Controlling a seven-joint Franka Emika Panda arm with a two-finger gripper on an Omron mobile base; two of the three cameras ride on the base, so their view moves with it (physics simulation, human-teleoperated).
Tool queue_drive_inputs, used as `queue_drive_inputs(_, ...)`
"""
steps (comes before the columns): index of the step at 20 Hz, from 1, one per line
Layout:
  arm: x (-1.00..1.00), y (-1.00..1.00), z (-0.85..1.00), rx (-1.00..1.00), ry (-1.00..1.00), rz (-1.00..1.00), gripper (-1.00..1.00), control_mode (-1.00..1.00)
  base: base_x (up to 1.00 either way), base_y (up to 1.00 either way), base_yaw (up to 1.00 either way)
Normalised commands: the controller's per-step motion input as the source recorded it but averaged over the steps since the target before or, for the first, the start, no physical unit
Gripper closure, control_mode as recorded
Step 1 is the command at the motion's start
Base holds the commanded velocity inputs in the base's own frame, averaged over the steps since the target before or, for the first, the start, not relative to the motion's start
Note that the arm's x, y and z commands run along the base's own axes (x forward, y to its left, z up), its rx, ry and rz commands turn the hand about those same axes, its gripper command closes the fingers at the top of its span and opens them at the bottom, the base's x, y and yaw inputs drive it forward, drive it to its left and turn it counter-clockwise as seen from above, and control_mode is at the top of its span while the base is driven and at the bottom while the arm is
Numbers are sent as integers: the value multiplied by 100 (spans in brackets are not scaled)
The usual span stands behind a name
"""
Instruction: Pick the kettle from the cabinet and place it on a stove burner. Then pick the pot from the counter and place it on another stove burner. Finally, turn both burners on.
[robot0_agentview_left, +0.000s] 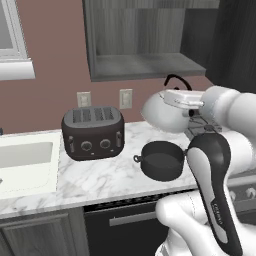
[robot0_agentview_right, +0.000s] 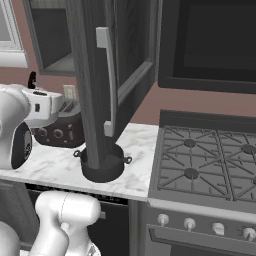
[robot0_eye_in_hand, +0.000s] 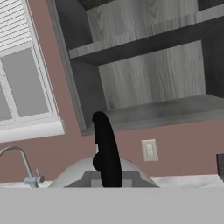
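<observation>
My arm's tool (robot0_agentview_left: 175, 97) is clamped on the kettle (robot0_agentview_left: 162, 114) by its black handle, clear of the cabinet (robot0_agentview_left: 145, 65) above the bench (robot0_agentview_left: 100, 175); next I judge it must carry right to a stove burner (robot0_agentview_right: 191, 173).

The marble counter (robot0_agentview_left: 100, 175) runs across the lower half of the left base view, with a dark toaster (robot0_agentview_left: 93, 132) at centre left and the black pot (robot0_agentview_left: 161, 160) to its right, both resting on it. At far left, a white sink (robot0_agentview_left: 25, 160) is set into it. The cabinet (robot0_agentview_left: 145, 67) shelf at upper centre is bare.
</observation>
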Motion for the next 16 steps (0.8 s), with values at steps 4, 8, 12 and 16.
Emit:
queue_drive_inputs(4, -54, 0, 0, 0, 0, 0, 100, -100, 0, 0, 0)
queue_drive_inputs(8, -54, 0, 0, 0, 0, 0, 100, -100, 0, 0, 0)
queue_drive_inputs(12, -63, -6, -7, 0, 1, 0, 100, -100, 0, 0, 0)
queue_drive_inputs(16, -5, 0, 0, 0, 0, 0, 100, -100, 0, 0, 0)
